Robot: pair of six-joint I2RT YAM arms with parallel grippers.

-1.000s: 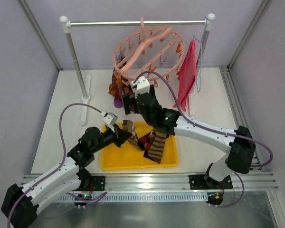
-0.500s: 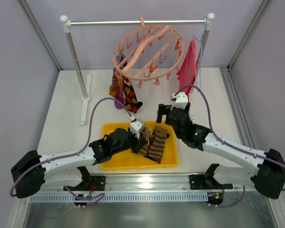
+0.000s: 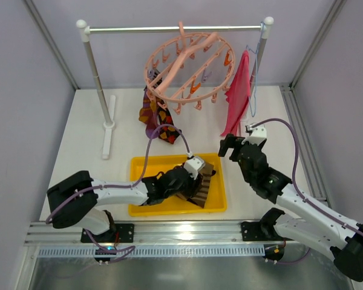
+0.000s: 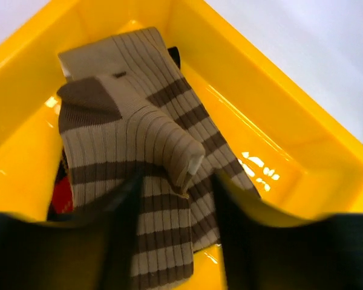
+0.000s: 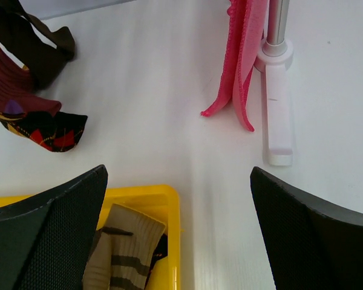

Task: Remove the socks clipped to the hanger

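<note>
While the salmon-pink hanger (image 3: pixel 180 63) hangs by its hook from the rail (image 3: pixel 169 28) at the back of the white table (image 3: pixel 78 151), a cluster of patterned socks (image 3: pixel 152 112) is clipped to its left side; the lowest of them, an argyle sock (image 3: pixel 167 134) with red diamonds, reaches down towards the table near the yellow tray (image 3: pixel 134 188); a pink cloth (image 3: pixel 239 90) hangs at the rail's right end, just beside the ring; the left gripper (image 3: pixel 196 174) sits low inside the tray over brown-and-cream striped socks (image 4: pixel 139 139), its jaws parted with a fold of the fabric between them and not visibly clamped — the dark fingers (image 4: pixel 118 241) stand to either side of it; these striped socks lie heaped in the tray's right half, with something dark and red showing beneath them; the right gripper (image 5: pixel 178 171) hovers above the table just beyond the tray's far right corner, jaws spread wide and holding nothing — its wrist view takes in the argyle and maroon socks at upper left, and the pink cloth's hem and the stand's foot (image 5: pixel 277 115) at upper right.
</note>
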